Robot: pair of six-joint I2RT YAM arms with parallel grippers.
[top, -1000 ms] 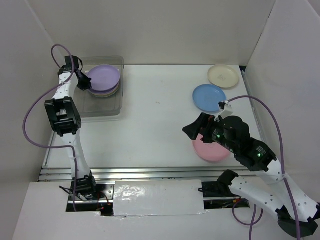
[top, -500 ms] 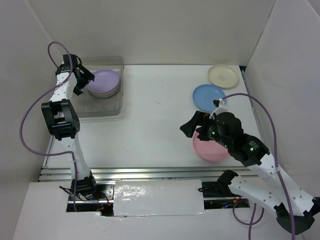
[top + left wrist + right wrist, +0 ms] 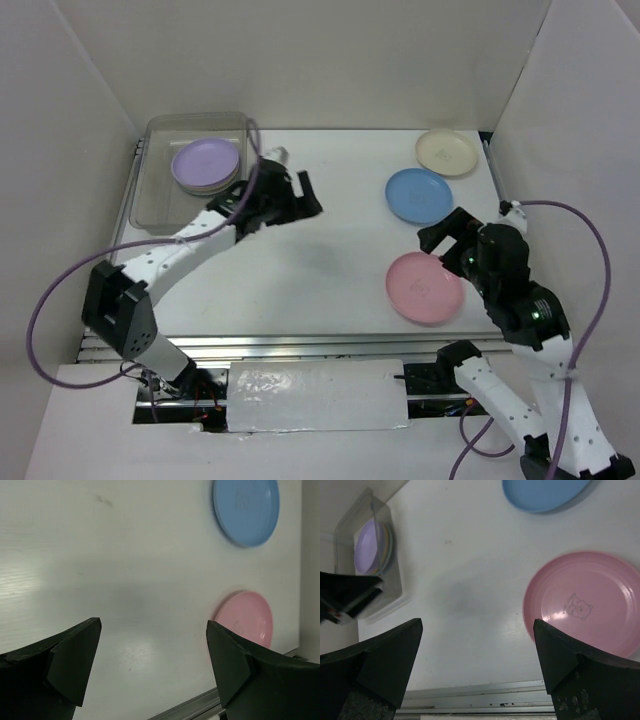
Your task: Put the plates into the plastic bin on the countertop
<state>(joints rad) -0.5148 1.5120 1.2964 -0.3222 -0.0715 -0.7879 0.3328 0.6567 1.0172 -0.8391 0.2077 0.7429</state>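
Left tool point(image 3: 292, 197) hangs wide open, empty, over mid-surface point(image 3: 340, 270), seemingly aimed at pink plate point(image 3: 425, 287); right tool point(image 3: 447, 233), likewise gaping and empty, hovers near it.

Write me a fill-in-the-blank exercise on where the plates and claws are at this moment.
1. The top plate of the stack in the plastic bin is ____ in colour.
2. Outside the bin, ____ plates lie on the countertop: the cream plate, the blue plate and the pink plate.
3. The left claw and the right claw are both ____, holding nothing.

Missing words: lilac; three; open.
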